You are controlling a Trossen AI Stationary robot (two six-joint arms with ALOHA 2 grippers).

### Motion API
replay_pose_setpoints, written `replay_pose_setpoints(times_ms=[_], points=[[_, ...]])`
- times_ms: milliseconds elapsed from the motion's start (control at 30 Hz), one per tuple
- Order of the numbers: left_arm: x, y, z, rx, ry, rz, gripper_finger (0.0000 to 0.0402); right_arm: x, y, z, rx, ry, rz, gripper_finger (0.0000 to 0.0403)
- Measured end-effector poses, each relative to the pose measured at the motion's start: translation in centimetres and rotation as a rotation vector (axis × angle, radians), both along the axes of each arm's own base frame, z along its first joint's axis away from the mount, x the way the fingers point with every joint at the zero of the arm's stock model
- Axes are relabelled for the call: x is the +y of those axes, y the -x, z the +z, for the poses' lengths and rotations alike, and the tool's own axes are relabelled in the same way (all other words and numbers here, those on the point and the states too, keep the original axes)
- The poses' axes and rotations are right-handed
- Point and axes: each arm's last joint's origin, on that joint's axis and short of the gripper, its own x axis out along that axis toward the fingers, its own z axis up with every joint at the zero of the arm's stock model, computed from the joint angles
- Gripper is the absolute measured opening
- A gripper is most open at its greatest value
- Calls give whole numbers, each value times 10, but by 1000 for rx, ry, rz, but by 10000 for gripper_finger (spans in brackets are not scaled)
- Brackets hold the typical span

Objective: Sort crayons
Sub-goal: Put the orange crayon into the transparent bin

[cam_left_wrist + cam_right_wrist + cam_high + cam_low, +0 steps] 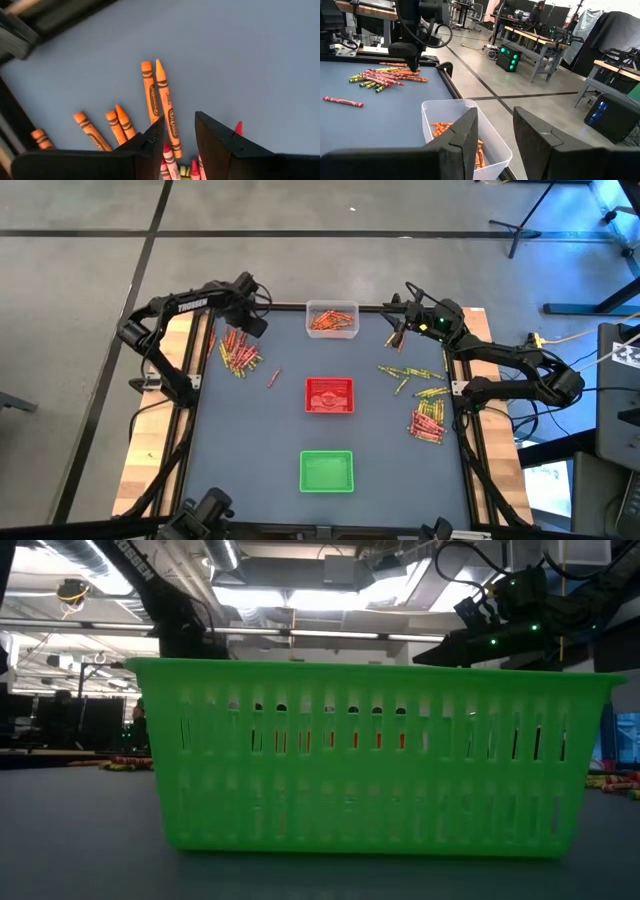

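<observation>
3 trays [329,396] on blue-grey table [260,440], scattered crayons [238,352], both tools narrowly parted, empty.

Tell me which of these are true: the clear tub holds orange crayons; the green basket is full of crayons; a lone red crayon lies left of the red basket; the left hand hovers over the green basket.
1. The clear plastic tub holds orange wax crayons. True.
2. The green slotted plastic basket is full. False: none show inside.
3. A lone red crayon lies left of the red slotted basket. True.
4. The left hand hovers over the green basket. False: it is above the mixed crayon pile at the table's far left.
</observation>
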Motion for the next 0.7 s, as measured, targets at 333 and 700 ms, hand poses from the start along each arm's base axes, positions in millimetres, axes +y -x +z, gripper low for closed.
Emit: replay_pose_setpoints(times_ms=[333,700], points=[[-5,11,-25,-38,10,23,92,0,0,1,-8,8,0,124],[-5,17,-35,-76,-6,38,92,0,0,2,-13,13,0,124]])
